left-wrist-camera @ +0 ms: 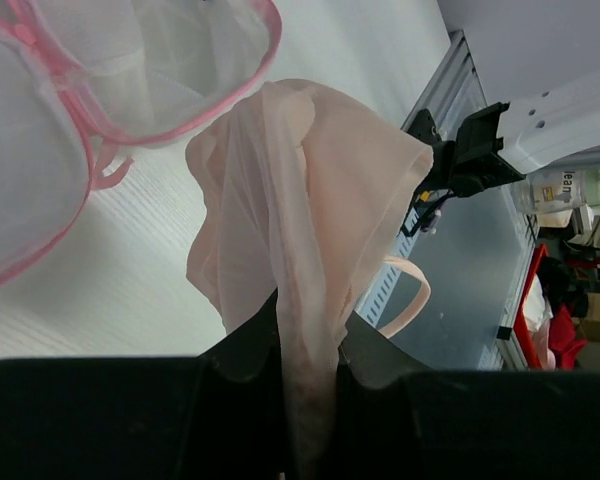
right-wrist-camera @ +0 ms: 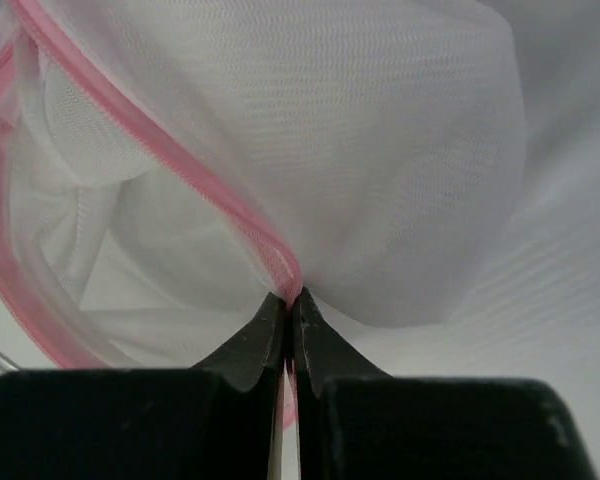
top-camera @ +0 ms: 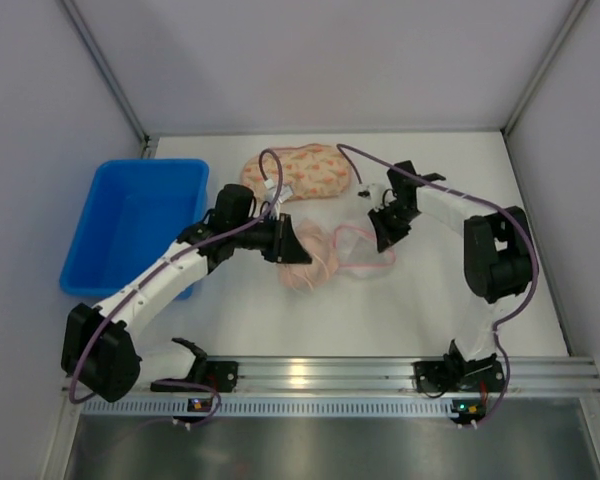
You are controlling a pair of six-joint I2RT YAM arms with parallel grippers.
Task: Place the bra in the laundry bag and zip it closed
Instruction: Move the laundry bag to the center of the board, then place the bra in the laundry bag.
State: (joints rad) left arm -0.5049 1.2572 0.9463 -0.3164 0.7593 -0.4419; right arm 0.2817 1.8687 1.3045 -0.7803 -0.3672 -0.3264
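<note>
bra (top-camera: 306,264) left of laundry bag (top-camera: 366,249), bin (top-camera: 140,225) far left

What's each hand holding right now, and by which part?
The left hand pinches the bra by a bunched fold of its fabric. The right hand pinches the laundry bag at its pink zipper edge.

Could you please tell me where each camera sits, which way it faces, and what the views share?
Top external: above and behind the bases, looking down at the table; left arm and right arm show.
Left wrist: on the left arm, facing along the left fingers, shut on the bra.
Right wrist: on the right arm, facing along the right fingers, shut on the laundry bag.
Shared: all three show the laundry bag.
</note>
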